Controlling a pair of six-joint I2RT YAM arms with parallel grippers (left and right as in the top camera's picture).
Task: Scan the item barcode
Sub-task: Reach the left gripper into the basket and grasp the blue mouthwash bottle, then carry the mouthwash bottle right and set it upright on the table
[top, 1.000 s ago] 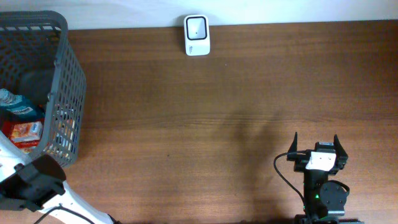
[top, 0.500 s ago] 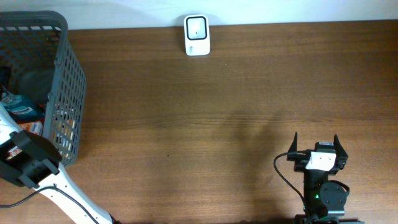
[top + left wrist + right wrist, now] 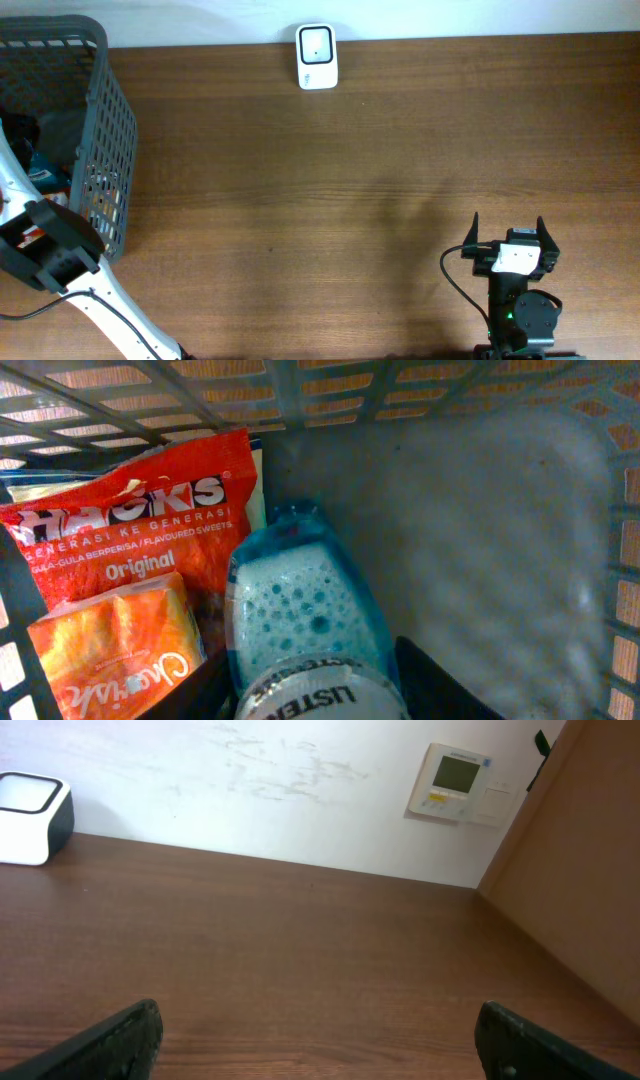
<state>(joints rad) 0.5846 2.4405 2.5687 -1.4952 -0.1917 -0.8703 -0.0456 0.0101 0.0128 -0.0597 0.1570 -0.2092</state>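
Observation:
The item, a blue mouthwash bottle [image 3: 295, 600] with a white label, lies in the grey basket [image 3: 105, 150] at the table's left end. My left gripper [image 3: 315, 695] has reached down into the basket, and its black fingers [image 3: 435, 685] press against both sides of the bottle. From overhead the left arm [image 3: 45, 245] hides the grip. The white barcode scanner [image 3: 317, 56] stands at the table's far edge; the right wrist view shows the scanner [image 3: 30, 815] at far left. My right gripper [image 3: 508, 235] rests open at the near right, nothing between its fingers [image 3: 120, 1040].
A red snack bag [image 3: 120, 530] and an orange packet [image 3: 115, 650] lie against the bottle's left side in the basket. The basket wall [image 3: 620, 510] rises close on the right. A brown panel [image 3: 580, 870] stands at the table's right end.
The left arm has pushed farther into the basket, and its jaws have closed from wide open onto the bottle. The right arm has not moved.

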